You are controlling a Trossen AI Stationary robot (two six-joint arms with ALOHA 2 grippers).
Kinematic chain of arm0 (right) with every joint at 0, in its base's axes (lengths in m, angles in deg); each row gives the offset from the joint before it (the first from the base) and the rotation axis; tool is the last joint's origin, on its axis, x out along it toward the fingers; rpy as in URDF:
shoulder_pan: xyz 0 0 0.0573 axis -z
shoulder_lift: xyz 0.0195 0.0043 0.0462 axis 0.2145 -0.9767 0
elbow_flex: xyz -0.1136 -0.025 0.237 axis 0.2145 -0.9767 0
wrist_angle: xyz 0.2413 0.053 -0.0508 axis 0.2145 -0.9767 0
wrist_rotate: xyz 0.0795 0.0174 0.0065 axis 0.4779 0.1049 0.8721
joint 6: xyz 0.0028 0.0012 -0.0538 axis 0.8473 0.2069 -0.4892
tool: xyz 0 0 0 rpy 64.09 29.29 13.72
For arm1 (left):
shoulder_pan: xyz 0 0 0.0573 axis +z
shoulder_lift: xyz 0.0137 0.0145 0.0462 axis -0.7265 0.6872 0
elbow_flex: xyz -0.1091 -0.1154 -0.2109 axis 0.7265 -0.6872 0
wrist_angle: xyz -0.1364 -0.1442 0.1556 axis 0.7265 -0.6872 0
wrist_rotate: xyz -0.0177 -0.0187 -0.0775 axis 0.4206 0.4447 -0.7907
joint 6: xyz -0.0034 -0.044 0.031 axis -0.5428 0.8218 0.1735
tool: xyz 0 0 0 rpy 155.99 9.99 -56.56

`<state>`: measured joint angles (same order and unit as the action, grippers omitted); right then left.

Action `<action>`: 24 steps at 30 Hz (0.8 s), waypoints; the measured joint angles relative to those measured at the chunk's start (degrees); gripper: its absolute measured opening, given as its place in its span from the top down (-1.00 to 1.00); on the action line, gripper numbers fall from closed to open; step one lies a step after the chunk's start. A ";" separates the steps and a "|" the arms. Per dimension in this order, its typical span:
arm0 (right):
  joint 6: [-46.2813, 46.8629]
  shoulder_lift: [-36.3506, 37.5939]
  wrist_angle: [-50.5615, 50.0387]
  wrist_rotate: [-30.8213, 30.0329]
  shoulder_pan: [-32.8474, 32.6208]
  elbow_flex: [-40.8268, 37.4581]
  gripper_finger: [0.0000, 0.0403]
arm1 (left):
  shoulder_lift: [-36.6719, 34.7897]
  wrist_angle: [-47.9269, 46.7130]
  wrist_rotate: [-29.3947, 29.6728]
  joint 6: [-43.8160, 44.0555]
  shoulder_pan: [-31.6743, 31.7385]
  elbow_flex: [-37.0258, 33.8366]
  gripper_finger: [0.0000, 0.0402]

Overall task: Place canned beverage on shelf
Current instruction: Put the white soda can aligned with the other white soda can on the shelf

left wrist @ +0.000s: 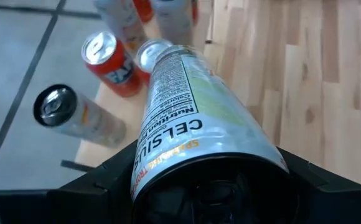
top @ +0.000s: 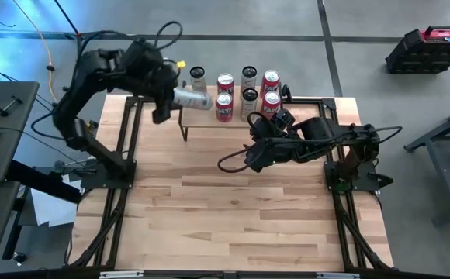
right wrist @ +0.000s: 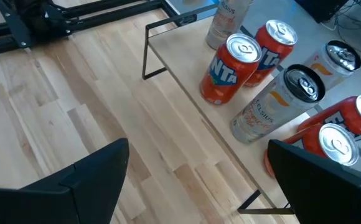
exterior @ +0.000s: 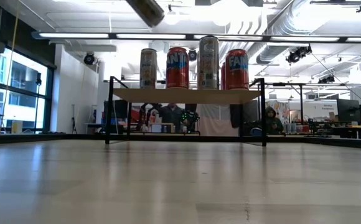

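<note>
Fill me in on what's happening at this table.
The left pincer holds a slim silver can lying sideways, raised above the left end of the small wooden shelf at the table's far edge. Seven cans already stand upright on the shelf, some red, some pale. The right pincer is open and holds nothing; it waits just in front of the shelf's right end. The held can has not been set down yet.

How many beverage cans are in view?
8. Seven stand on the shelf: four in the far row, three nearer. The eighth, a Celsius can, lies in the left gripper above the shelf's left end. None seems hidden.
</note>
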<state>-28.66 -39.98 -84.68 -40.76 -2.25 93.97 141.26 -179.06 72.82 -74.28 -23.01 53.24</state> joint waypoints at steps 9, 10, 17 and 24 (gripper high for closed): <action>1.26 0.00 -0.04 2.18 -0.02 0.00 -0.83 | 6.01 -0.55 -1.61 -0.51 7.29 1.32 -0.21; 1.24 0.00 -0.04 2.29 -0.02 0.00 -0.83 | 6.48 -0.57 -1.76 -0.52 7.38 1.32 -0.21; 0.99 0.00 -0.07 3.70 -0.02 0.00 -0.83 | 10.27 -0.52 -0.19 -0.35 8.03 1.38 -0.21; 0.80 0.00 -0.09 4.99 -0.02 0.00 -0.83 | 9.59 -0.54 -0.57 -0.10 7.97 -4.19 -0.21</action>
<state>-27.86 -39.98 -84.77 -35.77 -2.27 93.97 150.85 -179.60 72.25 -74.38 -15.04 49.06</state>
